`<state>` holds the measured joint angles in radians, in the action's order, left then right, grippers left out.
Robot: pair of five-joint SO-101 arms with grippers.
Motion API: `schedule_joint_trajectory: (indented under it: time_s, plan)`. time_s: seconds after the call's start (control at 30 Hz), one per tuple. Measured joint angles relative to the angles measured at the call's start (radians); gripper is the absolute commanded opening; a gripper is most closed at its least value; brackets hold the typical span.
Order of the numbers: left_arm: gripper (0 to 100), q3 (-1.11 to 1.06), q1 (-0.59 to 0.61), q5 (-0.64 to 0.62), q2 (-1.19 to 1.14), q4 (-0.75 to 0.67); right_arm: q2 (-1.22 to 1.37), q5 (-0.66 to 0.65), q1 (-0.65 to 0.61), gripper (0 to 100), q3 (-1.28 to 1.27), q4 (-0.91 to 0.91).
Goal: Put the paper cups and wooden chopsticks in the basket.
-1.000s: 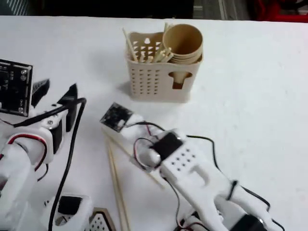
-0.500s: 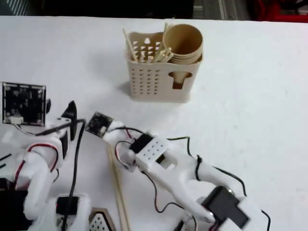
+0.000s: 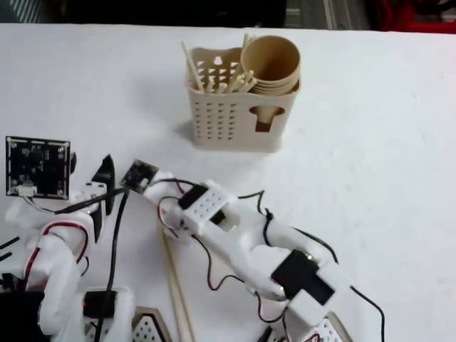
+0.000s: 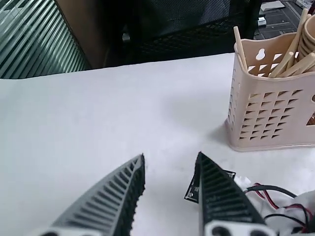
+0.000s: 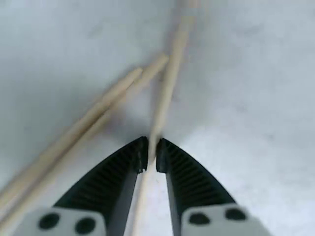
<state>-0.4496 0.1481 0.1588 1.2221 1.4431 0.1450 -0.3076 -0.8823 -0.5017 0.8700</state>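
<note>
1. Right pincer [image 5: 151,157]: jaws are drawn in on a single chopstick [image 5: 170,83], which is clamped between the tips. I cannot tell whether it is off the desk [image 3: 370,164].
2. The held stick's long axis runs out past the tips along the pincer's own line, so the jaws close across its width.
3. A loose pair of chopsticks [image 5: 88,128] lies side by side just beside the held stick, angled to it and outside the jaws.
4. In the high view the right arm [image 3: 235,235] sits low over the near-left part of the desk. Sticks run from under it toward the near edge.
5. Left pincer [image 4: 170,167]: jaws apart and empty, above the desk just beside the right wrist.
6. The basket [image 3: 228,114] stands upright toward the middle of the far edge, well apart from both pincers. It holds stacked paper cups [image 3: 271,60] in one compartment and upright sticks [image 3: 191,64] in the other.
7. Judgement: the carry goes toward the far edge, and the stick must be tipped upright over the stick compartment. The right arm is the nearer one.
</note>
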Motion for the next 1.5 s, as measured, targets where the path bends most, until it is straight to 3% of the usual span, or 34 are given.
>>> schedule_joint_trajectory:
  time_s: [0.23,0.57,0.9,1.1,1.37,1.5]
  plan:
    - [18,0.0,0.0,0.0,0.0,0.032,-0.048,-0.002,0.02,1.9,0.081,0.169]
    - [23,-0.003,0.0,0.061,0.0,0.115,-0.503,-0.002,0.161,1.9,0.178,0.341]
    - [23,-0.003,0.002,0.097,-0.129,0.172,-0.695,-0.002,0.304,1.9,0.546,0.359]
    - [23,-0.008,0.002,0.1,-0.198,0.172,-0.629,0.0,0.333,1.9,0.738,0.198]
    - [28,-0.008,0.002,0.1,-0.204,0.207,-0.499,0.0,0.333,1.9,0.755,-0.152]
    - [28,-0.008,0.002,0.1,-0.204,0.256,-0.457,0.071,0.333,1.9,0.755,-0.295]
